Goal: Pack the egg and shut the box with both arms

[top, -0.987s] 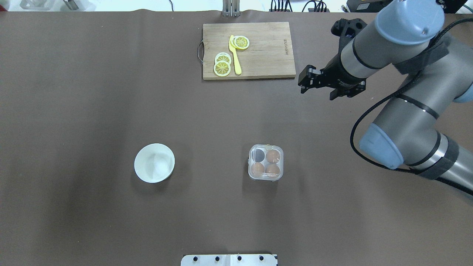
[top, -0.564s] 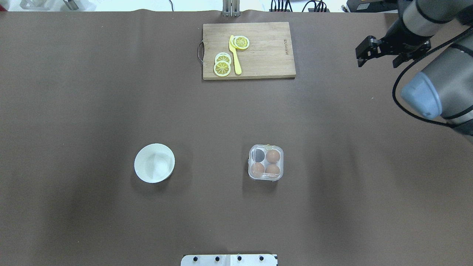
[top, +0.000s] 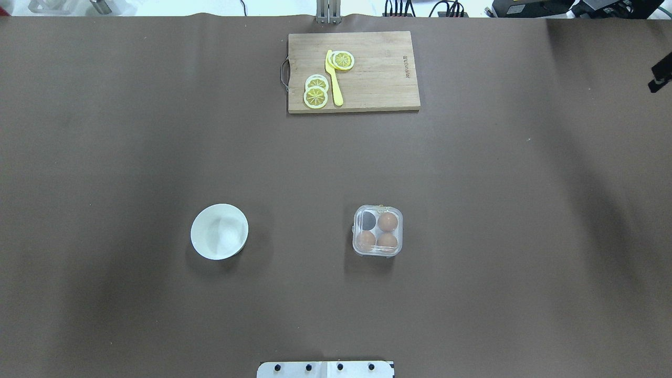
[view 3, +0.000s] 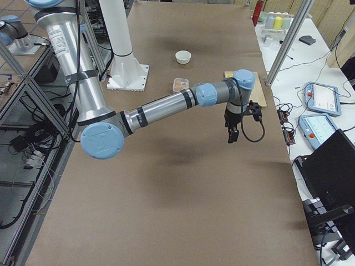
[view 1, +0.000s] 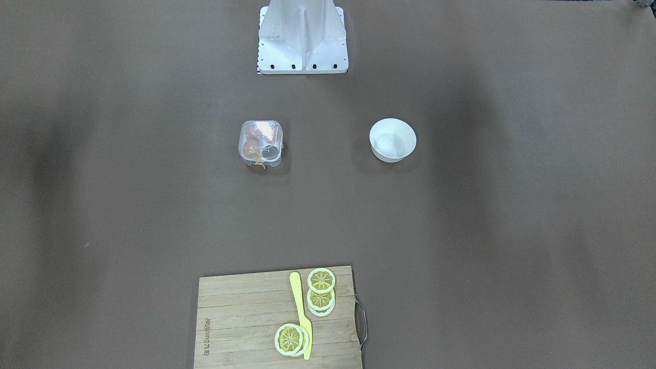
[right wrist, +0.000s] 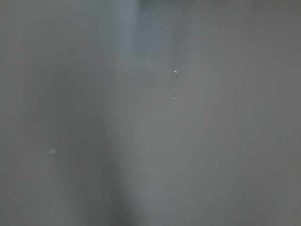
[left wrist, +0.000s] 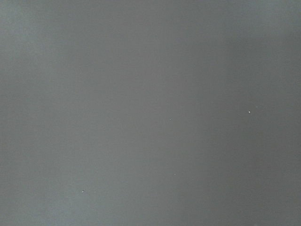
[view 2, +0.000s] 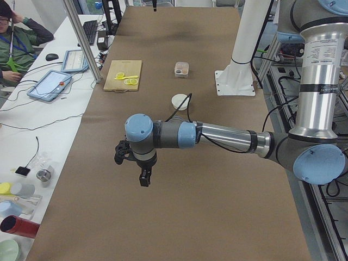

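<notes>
The clear box [top: 378, 231] sits on the brown table, right of the middle, with its lid down over the cups. Three brown eggs lie in it: one in the far right cup [top: 388, 221] and two in the near cups [top: 366, 240]. The far left cup is empty. The box also shows in the front view [view 1: 260, 142]. My left gripper [view 2: 133, 168] hangs over bare table far to the left; I cannot tell its state. My right gripper [view 3: 233, 133] hangs far to the right. Only a black sliver of it [top: 660, 79] shows overhead, so I cannot tell its state. Both wrist views show bare table cover.
A white bowl [top: 219, 231] stands left of the box. A wooden cutting board [top: 378, 79] with lemon slices and a yellow knife lies at the far edge. The white stand base [view 1: 302, 36] is at the robot's side. A person and tablets are beside the table [view 2: 22, 38].
My right arm has swung away to the right and almost left the overhead view. The box, eggs and bowl have not moved.
</notes>
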